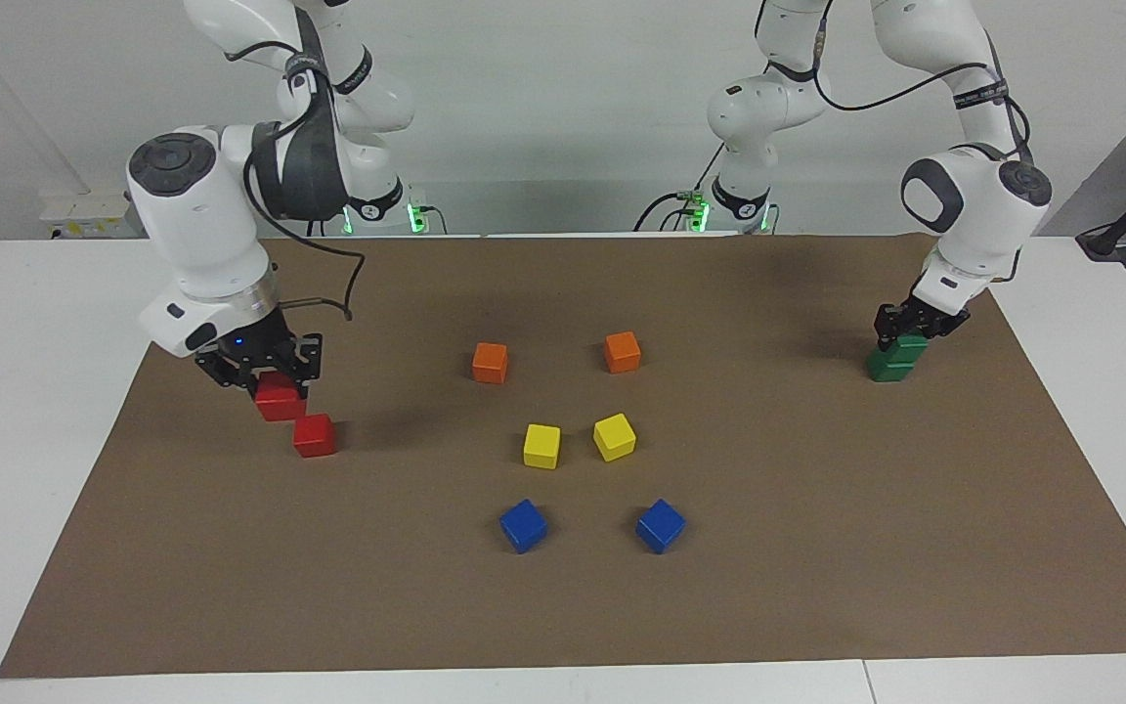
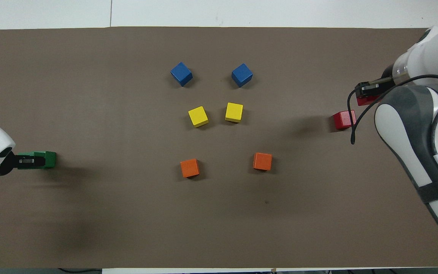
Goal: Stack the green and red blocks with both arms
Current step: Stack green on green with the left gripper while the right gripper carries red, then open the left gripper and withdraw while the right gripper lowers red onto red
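My right gripper (image 1: 272, 379) is shut on a red block (image 1: 281, 403) and holds it well above the level of the second red block (image 1: 314, 435), which lies on the brown mat toward the right arm's end. In the overhead view the gripper (image 2: 367, 91) hides most of the held block (image 2: 364, 101); the other red block (image 2: 343, 119) is crossed by a black cable. My left gripper (image 1: 908, 335) is shut on a green block (image 1: 911, 348) that rests, slightly offset, on the second green block (image 1: 887, 370) at the left arm's end. The overhead view shows that gripper (image 2: 27, 161) over the green blocks (image 2: 48, 159).
On the middle of the mat (image 1: 817, 548) lie two orange cubes (image 1: 490, 362) (image 1: 623, 352) nearest the robots, then two yellow cubes (image 1: 541, 445) (image 1: 614, 436), then two blue cubes (image 1: 523, 525) (image 1: 660, 525) farthest from them. White table surrounds the mat.
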`<state>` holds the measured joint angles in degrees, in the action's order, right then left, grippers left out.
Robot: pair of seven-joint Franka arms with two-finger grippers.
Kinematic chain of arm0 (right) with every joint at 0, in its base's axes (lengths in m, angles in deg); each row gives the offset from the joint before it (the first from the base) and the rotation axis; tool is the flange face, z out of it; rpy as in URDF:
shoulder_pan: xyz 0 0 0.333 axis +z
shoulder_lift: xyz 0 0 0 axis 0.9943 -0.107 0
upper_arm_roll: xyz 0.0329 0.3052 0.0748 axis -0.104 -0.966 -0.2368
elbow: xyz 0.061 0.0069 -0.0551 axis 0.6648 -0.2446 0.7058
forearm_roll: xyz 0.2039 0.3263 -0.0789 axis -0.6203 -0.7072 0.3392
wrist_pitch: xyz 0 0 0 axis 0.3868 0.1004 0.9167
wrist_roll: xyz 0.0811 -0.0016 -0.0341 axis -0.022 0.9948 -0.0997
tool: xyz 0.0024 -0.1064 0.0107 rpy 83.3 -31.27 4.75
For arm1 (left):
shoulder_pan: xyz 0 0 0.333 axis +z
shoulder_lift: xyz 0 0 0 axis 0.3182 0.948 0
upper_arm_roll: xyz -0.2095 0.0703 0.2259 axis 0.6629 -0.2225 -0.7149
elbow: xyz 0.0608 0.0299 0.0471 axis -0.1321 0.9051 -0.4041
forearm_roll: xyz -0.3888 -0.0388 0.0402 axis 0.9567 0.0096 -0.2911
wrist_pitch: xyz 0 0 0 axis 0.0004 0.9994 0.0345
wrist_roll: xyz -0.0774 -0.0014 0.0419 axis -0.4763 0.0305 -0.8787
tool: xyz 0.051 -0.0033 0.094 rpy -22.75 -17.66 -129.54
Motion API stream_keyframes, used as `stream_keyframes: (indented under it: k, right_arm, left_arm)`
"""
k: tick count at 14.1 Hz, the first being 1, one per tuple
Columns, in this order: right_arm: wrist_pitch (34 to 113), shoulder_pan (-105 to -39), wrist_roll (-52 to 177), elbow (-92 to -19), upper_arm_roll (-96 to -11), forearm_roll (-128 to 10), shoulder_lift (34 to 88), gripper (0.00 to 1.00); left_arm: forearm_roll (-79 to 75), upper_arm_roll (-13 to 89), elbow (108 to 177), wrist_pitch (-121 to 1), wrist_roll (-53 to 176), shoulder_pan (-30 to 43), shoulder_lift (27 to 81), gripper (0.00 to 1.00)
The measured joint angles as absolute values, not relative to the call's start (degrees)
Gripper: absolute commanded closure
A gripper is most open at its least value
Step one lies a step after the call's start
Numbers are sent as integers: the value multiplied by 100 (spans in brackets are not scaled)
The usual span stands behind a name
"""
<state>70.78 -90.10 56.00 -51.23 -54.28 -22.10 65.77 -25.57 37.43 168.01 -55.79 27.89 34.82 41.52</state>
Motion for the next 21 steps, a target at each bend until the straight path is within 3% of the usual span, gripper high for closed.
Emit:
stream_keyframes:
  k: [3,4,5,6,15,21]
  right_arm:
    - [7494,-9106,5600,-5522,-5426,-2413,6576,100]
    - [7524,-9105,5600,-5574,-5431,-2476,6576,100]
    - [7530,-9103,5600,-5596,-5437,-2545,6577,100]
    - [7530,-9102,5604,-5608,-5442,-2612,6579,100]
    - [7834,-9103,5806,-5913,-5418,-2699,6569,100]
    - [8390,-9105,5933,-6135,-5401,-2700,6427,100]
  left_arm:
    - [-2557,3747,16801,-5580,2781,3482,4152,100]
    - [-2557,3754,16801,-5581,2778,3481,4152,92]
    - [-2557,3764,16801,-5585,2773,3481,4152,35]
    - [-2557,3774,16801,-5595,2761,3480,4154,0]
    - [-2557,3799,16707,-5649,2490,3478,4244,0]
    - [-2557,3801,15435,-4395,2453,3478,4227,0]
